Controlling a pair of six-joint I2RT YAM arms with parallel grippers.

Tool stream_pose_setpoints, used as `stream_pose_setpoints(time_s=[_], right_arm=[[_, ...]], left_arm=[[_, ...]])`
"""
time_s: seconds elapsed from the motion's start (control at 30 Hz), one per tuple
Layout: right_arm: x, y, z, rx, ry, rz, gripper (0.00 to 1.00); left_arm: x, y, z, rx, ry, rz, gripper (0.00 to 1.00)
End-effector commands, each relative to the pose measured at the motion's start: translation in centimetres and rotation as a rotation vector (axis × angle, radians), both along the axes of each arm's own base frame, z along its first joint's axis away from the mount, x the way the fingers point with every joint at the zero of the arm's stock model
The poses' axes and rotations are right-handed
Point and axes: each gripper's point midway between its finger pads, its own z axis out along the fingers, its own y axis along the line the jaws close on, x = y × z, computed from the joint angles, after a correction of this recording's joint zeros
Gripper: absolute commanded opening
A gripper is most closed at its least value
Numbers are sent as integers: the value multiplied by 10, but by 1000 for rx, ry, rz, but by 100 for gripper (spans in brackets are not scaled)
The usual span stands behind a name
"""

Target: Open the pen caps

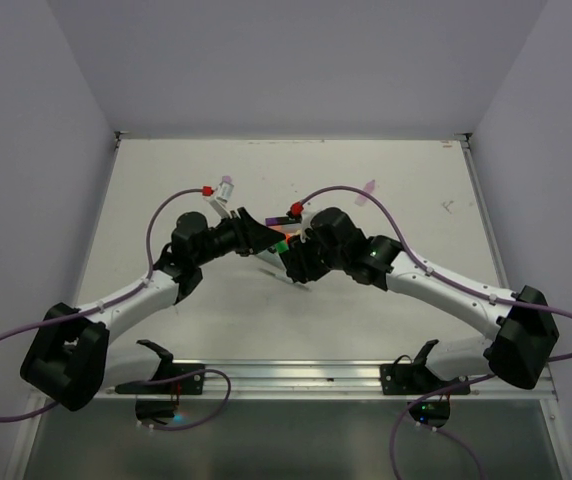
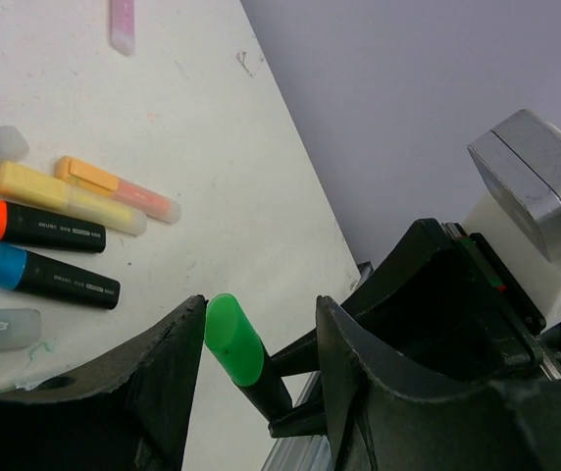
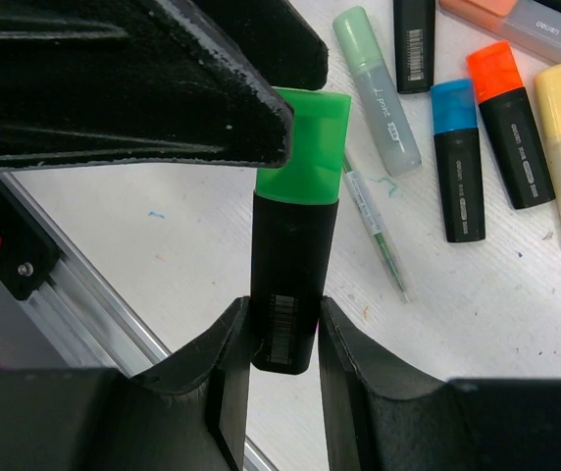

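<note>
Here, the right gripper [image 3: 282,319] squeezes the black pen [image 3: 292,250] near the end away from its green cap [image 3: 305,147]; the left gripper [image 2: 261,314] sits around that cap, jaws apart.

A white tabletop [image 1: 166,170] is being enclosed on three sides by plain, pale grey-lilac panels: a back wall [image 1: 296,60], a left wall [image 1: 16,150] and a right wall [image 1: 556,110]. The surface is being lit evenly, with only soft shadows being cast on it. Faint pen scribbles [image 1: 447,206] are being shown toward its far right. Its near edge is being bordered by a silvery metal rail [image 1: 296,374], and a glossy grey panel [image 1: 296,440] is being seen nearer than that.
</note>
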Motion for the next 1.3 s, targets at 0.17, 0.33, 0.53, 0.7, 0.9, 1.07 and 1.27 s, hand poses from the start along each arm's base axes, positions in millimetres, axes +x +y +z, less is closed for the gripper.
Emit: stream_pose_setpoints(time_s=[0.17, 0.33, 0.53, 0.7, 0.9, 1.07, 1.27], right_arm=[[6, 15, 35, 102, -80, -2, 0], [4, 13, 39, 106, -85, -5, 0], [6, 12, 39, 99, -97, -10, 0], [7, 16, 37, 103, -92, -3, 0], [9, 19, 36, 106, -95, -5, 0], [15, 21, 35, 104, -97, -32, 22], [19, 29, 31, 118, -95, -32, 53]], left_arm=[[-1, -7, 3, -16, -10, -16, 50], [0, -5, -1, -4, 3, -4, 53], [-1, -7, -2, -8, 10, -16, 52], [-1, -8, 0, -24, 15, -20, 42], [-3, -10, 6, -44, 9, -34, 25], [-8, -12, 10, -74, 7, -56, 0], [-11, -13, 19, -113, 3, -68, 0]])
